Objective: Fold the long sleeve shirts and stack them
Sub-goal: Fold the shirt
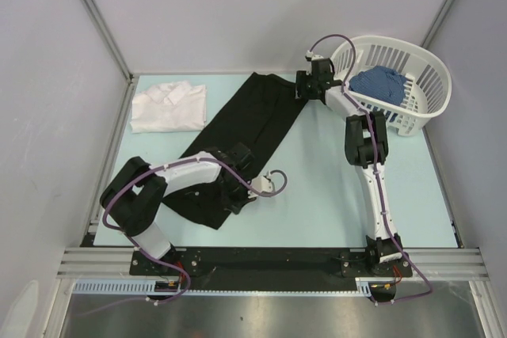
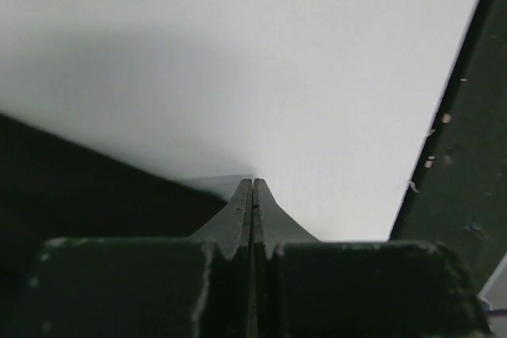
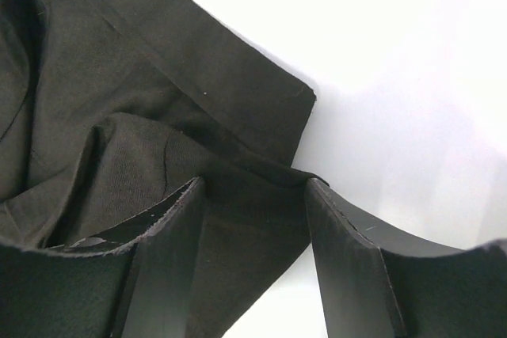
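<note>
From overhead, the black shirt (image 1: pixel 257 124) runs from 12 to 7 o'clock across the desk (image 1: pixel 333 195), with the folded white shirt (image 1: pixel 169 106) at 10. Only the wrist views show the grips: the left gripper (image 2: pixel 252 195) is pressed closed beside black cloth, and the right gripper (image 3: pixel 255 186) is spread astride a black fold.

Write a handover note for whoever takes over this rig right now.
Left gripper: shut at the near end of the black shirt; whether it pinches cloth is unclear.
Right gripper: open, astride that shirt's far corner.
Done: white shirt folded, far left of the table.
Left: the black shirt lies long and diagonal; fold it, then stack the two.
Blue cloth sits in the basket.
</note>
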`<state>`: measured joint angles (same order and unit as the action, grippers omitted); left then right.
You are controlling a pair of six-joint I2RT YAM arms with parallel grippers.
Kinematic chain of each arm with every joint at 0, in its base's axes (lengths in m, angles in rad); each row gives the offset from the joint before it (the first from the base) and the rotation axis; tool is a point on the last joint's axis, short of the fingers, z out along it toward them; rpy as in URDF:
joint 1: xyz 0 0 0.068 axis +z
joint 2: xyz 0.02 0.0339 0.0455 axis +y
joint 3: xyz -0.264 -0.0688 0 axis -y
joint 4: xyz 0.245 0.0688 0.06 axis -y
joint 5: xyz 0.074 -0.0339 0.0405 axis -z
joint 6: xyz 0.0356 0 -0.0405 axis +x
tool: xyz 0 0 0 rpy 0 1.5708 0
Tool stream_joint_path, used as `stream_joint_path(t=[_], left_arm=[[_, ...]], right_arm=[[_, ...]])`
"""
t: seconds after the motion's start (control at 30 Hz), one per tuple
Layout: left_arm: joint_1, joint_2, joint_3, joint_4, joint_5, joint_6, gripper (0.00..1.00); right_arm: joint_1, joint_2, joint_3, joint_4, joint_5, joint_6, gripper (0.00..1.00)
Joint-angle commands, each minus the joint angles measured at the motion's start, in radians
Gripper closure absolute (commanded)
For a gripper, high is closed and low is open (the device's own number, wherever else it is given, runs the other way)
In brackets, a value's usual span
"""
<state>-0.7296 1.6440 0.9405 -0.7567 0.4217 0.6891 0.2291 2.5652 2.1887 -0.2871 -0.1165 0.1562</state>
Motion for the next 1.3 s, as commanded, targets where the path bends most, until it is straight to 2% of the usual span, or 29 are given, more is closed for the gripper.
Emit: stream_joint_path(t=[0.0,0.03,0.07,0.13,0.17,0.27,0.37,0.47,0.5,0.57,0.6,0.63,0.7,0.73,0.8,0.97,1.1,1.17,1.27], left_arm=[[-0.044,-0.018,0.017,-0.035,0.091,0.024,1.00],[-0.047,-0.016,0.027,-0.036,0.100,0.021,1.00],[-0.047,-0.018,0.033,-0.036,0.103,0.014,0.95],[-0.022,-0.047,0.053,-0.032,0.124,-0.032,0.83],[-0.002,-0.059,0.084,-0.035,0.150,-0.051,0.71],[0.099,-0.118,0.138,-0.072,0.209,-0.095,0.53],[0.140,-0.173,0.153,-0.108,0.094,-0.065,0.49],[0.244,-0.251,0.156,-0.113,0.129,-0.087,0.48],[0.330,-0.272,0.155,-0.095,0.137,-0.117,0.47],[0.421,-0.340,0.164,-0.046,0.163,-0.198,0.39],[0.496,-0.363,0.167,-0.024,0.166,-0.229,0.37],[0.527,-0.400,0.178,-0.004,0.169,-0.262,0.35],[0.594,-0.435,0.184,0.049,0.163,-0.359,0.32],[0.607,-0.475,0.181,0.086,0.141,-0.390,0.31],[0.624,-0.513,0.156,0.118,0.108,-0.451,0.28],[0.659,-0.651,0.086,0.155,-0.021,-0.549,0.23],[0.706,-0.737,0.015,0.194,-0.043,-0.588,0.19],[0.726,-0.771,-0.003,0.201,-0.040,-0.608,0.18],[0.757,-0.797,-0.015,0.200,-0.032,-0.612,0.18]], right_arm=[[0.016,0.021,0.045,0.052,0.025,-0.038,0.41],[0.022,0.006,0.043,0.054,0.011,-0.052,0.39],[0.027,-0.008,0.039,0.057,-0.009,-0.055,0.39],[0.042,-0.055,-0.010,0.092,-0.050,-0.052,0.37],[0.047,-0.119,-0.039,0.107,-0.093,-0.052,0.36],[0.078,-0.254,-0.145,0.146,-0.147,-0.069,0.36],[0.099,-0.373,-0.242,0.128,-0.172,-0.026,0.36],[0.101,-0.451,-0.348,0.028,-0.228,0.058,0.36],[0.104,-0.511,-0.389,-0.010,-0.259,0.127,0.36],[0.107,-0.574,-0.561,-0.021,-0.352,0.213,0.37],[0.111,-0.635,-0.626,0.006,-0.383,0.314,0.38],[0.121,-0.672,-0.762,0.029,-0.426,0.353,0.39],[0.160,-0.765,-0.889,0.121,-0.455,0.475,0.40],[0.197,-0.792,-0.987,0.161,-0.472,0.517,0.41],[0.242,-0.851,-1.066,0.245,-0.479,0.572,0.41],[0.415,-0.869,-1.175,0.278,-0.401,0.661,0.41],[0.570,-0.823,-1.129,0.155,-0.174,0.661,0.41],[0.631,-0.763,-1.083,0.085,-0.118,0.684,0.43],[0.674,-0.696,-1.026,0.020,-0.010,0.661,0.43]])
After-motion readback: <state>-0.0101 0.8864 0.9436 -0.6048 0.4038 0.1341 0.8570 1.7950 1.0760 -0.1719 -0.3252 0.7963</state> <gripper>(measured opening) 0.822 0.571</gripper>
